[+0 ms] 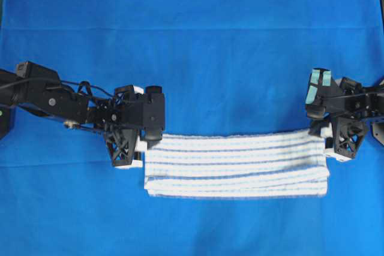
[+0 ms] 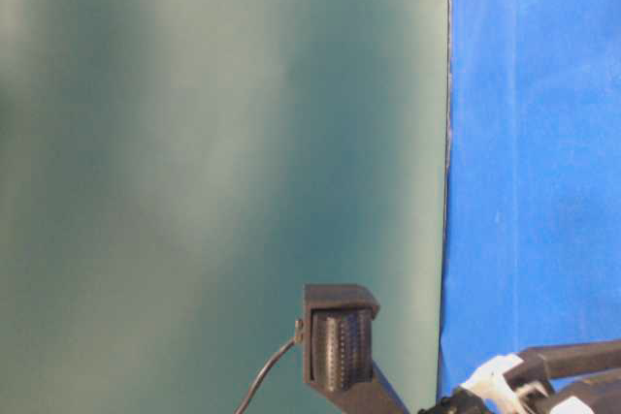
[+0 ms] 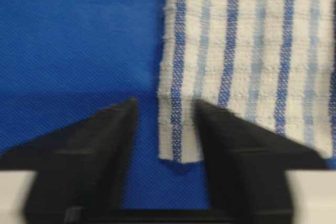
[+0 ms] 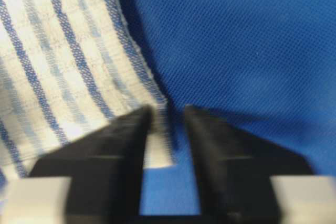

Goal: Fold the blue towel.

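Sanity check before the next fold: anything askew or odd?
Mostly tidy. The striped white woven towel, folded into a long strip on the plain blue cloth, isn't square: its right end rises toward the right gripper and layers are slightly offset.

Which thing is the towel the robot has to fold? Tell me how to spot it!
Look at the big plain blue cloth that covers the whole table. Near its front edge, between the two black robot grippers, lies a long folded strip: that is the blue towel. It is the only white thing with thin dark-blue and pale-blue stripes; everything around it is solid blue or black.
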Robot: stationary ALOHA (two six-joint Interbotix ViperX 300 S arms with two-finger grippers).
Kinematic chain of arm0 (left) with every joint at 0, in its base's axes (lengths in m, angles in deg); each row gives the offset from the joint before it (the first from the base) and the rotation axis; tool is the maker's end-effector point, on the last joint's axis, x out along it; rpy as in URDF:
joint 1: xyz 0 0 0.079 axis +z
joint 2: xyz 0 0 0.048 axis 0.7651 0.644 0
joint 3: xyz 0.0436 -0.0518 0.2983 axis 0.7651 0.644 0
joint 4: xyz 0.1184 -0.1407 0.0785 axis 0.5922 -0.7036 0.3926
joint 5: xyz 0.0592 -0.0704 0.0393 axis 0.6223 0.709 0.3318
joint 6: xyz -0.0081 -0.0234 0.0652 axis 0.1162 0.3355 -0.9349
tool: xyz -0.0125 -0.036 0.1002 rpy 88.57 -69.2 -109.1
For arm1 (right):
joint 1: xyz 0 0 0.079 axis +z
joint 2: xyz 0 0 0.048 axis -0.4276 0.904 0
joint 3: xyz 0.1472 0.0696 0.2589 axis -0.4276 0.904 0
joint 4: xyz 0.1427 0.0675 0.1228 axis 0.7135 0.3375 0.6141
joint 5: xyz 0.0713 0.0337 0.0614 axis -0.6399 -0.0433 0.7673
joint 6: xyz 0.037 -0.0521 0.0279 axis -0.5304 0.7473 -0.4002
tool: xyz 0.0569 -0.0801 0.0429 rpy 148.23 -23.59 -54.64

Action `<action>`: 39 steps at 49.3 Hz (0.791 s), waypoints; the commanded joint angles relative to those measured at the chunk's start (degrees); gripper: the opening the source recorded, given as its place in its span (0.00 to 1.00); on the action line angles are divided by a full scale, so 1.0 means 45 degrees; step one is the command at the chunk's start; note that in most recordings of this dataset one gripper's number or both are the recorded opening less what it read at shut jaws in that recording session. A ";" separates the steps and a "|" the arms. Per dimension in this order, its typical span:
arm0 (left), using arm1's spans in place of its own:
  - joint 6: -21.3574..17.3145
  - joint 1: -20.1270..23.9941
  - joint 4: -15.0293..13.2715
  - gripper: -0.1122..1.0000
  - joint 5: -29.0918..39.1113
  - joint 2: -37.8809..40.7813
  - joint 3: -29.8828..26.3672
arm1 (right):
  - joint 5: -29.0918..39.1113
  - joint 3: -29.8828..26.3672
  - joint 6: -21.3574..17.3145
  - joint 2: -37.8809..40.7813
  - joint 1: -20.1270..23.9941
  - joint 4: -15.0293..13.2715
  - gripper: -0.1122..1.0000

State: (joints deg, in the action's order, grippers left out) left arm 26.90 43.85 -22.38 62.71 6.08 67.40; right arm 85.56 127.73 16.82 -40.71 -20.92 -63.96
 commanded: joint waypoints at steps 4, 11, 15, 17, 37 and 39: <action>0.0039 -0.0078 -0.0020 0.17 0.0391 -0.0039 -0.0195 | 0.0215 -0.0195 0.0059 -0.0176 0.0176 0.0039 0.13; 0.0078 -0.0078 -0.0039 0.12 0.0449 -0.0039 -0.0195 | 0.0469 -0.0215 0.0078 -0.0664 0.0176 0.0039 0.11; 0.0059 -0.0078 -0.0039 0.12 0.0469 -0.0078 -0.0195 | 0.0625 -0.0195 0.0059 -0.1055 0.0176 0.0039 0.11; 0.0059 -0.0078 -0.0039 0.12 0.0488 -0.0137 -0.0215 | 0.0703 -0.0215 0.0000 -0.1270 0.0176 0.0039 0.11; -0.0137 0.0176 -0.0020 0.12 0.1582 -0.2754 -0.0684 | 0.2949 -0.1328 -0.0098 -0.4609 0.0176 -0.0020 0.11; -0.0137 0.0176 -0.0020 0.12 0.1641 -0.3027 -0.0723 | 0.3203 -0.1465 -0.0098 -0.4941 0.0176 -0.0020 0.11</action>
State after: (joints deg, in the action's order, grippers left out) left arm 26.46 44.55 -22.46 69.83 -4.03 65.64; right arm 98.40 123.42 16.47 -60.49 -20.22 -63.96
